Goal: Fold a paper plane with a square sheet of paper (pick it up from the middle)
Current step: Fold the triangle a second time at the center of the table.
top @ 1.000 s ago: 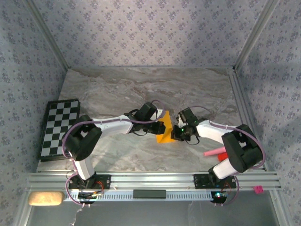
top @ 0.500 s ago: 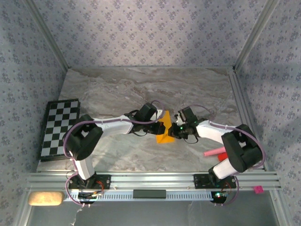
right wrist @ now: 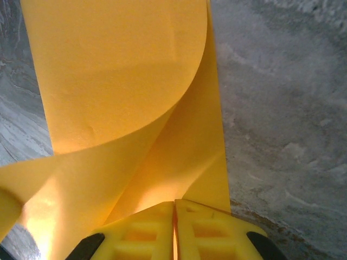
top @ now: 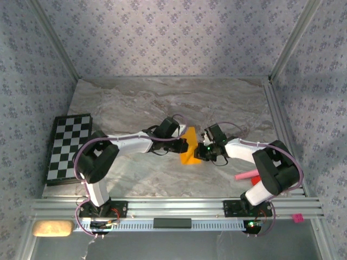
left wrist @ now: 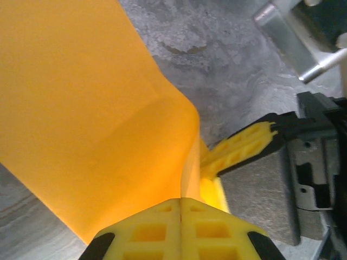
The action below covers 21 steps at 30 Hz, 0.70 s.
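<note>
Orange-yellow paper curled wrist-side, pink stick overhead

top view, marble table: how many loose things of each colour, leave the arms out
orange-yellow: 1, paper sheet
black-and-white: 1, chequered board
pink: 1, stick
red: 1, thing by the pink stick
total: 4
</note>
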Available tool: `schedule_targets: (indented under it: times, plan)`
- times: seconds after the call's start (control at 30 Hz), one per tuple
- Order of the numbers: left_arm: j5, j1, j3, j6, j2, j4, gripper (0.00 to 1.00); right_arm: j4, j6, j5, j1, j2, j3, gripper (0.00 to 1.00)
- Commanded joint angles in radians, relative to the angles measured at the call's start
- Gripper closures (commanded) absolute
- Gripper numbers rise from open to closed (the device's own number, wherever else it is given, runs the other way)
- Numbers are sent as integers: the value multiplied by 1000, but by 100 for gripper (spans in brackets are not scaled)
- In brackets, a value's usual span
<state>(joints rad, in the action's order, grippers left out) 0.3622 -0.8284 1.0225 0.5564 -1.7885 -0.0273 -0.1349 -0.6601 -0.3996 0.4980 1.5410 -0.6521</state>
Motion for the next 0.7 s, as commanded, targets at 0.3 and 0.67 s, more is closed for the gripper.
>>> schedule_targets:
  times: [0.3,0.67]
  plan:
    - [-90,8,53,-97,-62,-80,97,-76,24,35,-1,29,9,89]
    - [-114,15,67,-119,-77,-85,97,-85,24,28,-2,36,4,89]
